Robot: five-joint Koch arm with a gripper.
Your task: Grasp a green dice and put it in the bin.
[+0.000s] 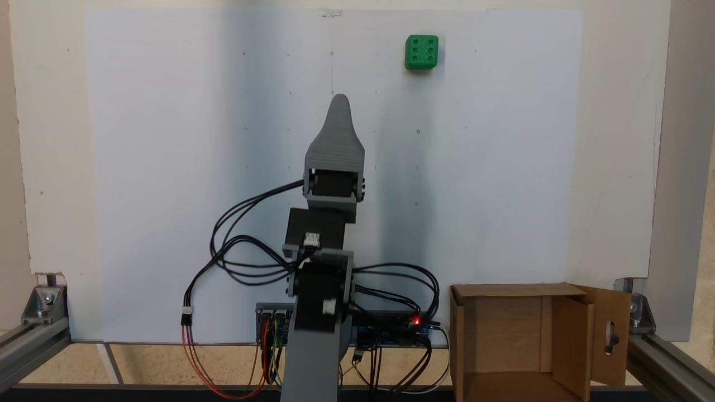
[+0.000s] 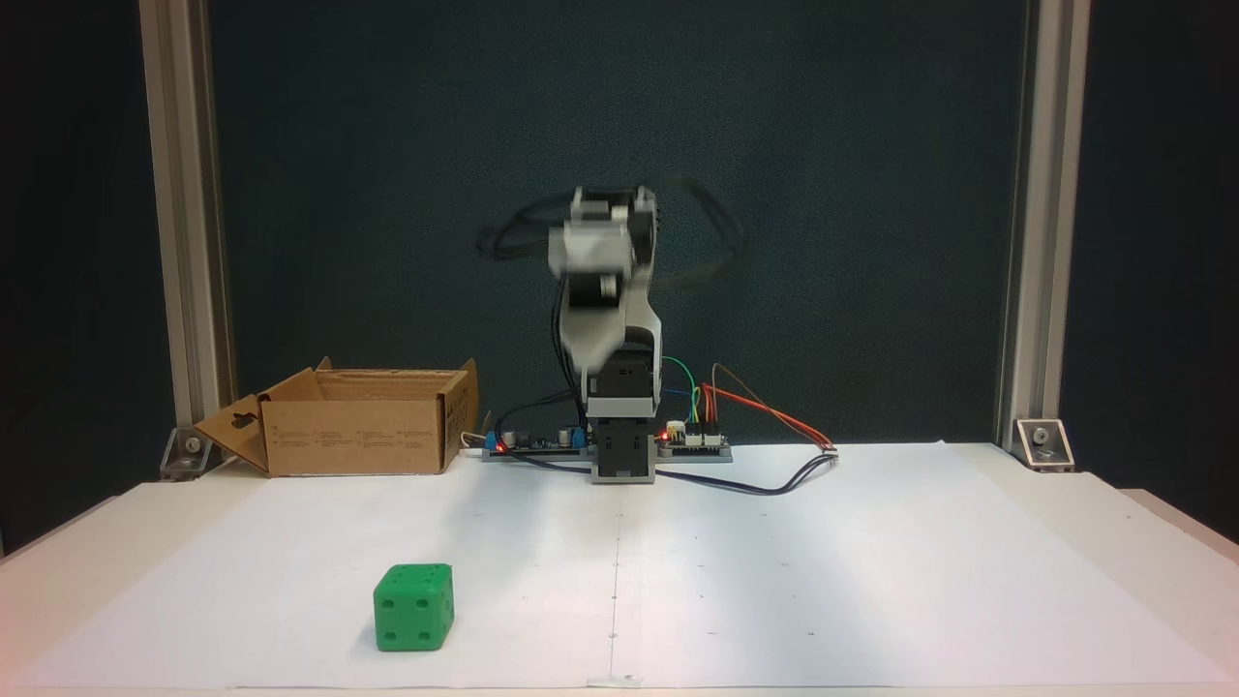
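Plainly, small print runs in a row along the front wall of the bin point(image 2: 358, 436), too small to read; a slot-shaped cutout marks one of its flaps in both fixed views. Taking the bin point(image 1: 503, 329) as landmark: the green dice point(image 1: 422, 52) lies well apart from it, far across the white sheet point(image 1: 167, 195), near the sheet's edge opposite the bin's side, six pips up. From the front the green dice point(image 2: 413, 607) sits on the sheet point(image 2: 774, 581) on the counter point(image 2: 1142, 523), with bare paper all around it. The arm's base stands just beside the bin, between it and loose wires. The pincer point(image 1: 339, 103) points out over the sheet, only one grey tip showing, so I cannot tell its opening.
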